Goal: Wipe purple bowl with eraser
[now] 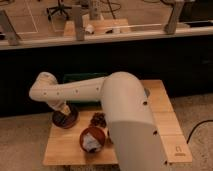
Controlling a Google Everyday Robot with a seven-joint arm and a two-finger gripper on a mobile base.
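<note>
The purple bowl point(65, 120) is small, dark and glossy, and sits at the left side of the wooden table point(165, 120). My white arm point(75, 91) reaches left across the table, bends at the elbow and comes down over the bowl. The gripper point(63, 112) is right over the bowl's inside, several centimetres above its surface. The eraser cannot be made out; the gripper and arm hide whatever is under them.
An orange-red bowl point(92, 139) with a white lump stands near the table's front edge. A small dark object point(98, 119) lies just behind the orange-red bowl. A dark green bin point(82, 78) is behind the arm. A long counter point(105, 37) runs beyond the table.
</note>
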